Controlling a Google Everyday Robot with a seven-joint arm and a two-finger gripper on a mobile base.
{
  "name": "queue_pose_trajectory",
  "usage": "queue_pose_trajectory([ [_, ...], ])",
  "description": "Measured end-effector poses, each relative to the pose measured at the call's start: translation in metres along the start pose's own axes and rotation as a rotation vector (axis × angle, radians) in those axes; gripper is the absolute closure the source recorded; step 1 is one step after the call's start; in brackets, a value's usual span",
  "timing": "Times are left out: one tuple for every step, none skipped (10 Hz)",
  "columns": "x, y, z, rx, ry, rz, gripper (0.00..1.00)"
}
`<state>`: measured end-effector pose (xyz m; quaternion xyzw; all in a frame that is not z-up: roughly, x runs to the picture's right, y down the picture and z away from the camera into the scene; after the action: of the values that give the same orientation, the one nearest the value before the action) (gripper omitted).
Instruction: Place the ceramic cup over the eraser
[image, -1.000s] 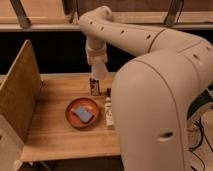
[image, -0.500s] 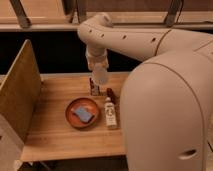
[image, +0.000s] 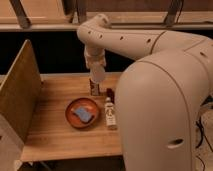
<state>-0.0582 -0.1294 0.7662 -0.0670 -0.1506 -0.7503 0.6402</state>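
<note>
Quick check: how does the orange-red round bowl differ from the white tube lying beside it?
The orange-red round bowl is wide and circular; the white tube is long and narrow. The bowl holds a blue-grey flat pad; the tube holds nothing. Both rest on the wooden table, in front of the gripper, which hangs well above the table's back.

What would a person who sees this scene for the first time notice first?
The robot's large pale body fills the right half, its arm arching to the left. Its shut gripper hangs well above the back of the wooden table. Just in front sits an orange-red bowl holding a blue-grey pad, with a white tube beside it.
</note>
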Motion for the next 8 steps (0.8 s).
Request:
queue_pose_trajectory([
  [0.005,0.001,0.007,0.008,0.01,-0.004,1.0],
  [0.006,0.003,0.013,0.019,0.012,0.0,1.0],
  [0.006,0.001,0.021,0.032,0.008,-0.001,1.0],
  [0.004,-0.001,0.028,0.044,0.002,-0.003,1.0],
  [0.002,-0.002,0.036,0.06,-0.004,0.001,1.0],
  [0.001,-0.002,0.042,0.071,-0.007,0.006,1.0],
  [0.0,-0.003,0.05,0.085,-0.013,0.01,1.0],
  [0.0,-0.005,0.055,0.093,-0.016,0.008,1.0],
])
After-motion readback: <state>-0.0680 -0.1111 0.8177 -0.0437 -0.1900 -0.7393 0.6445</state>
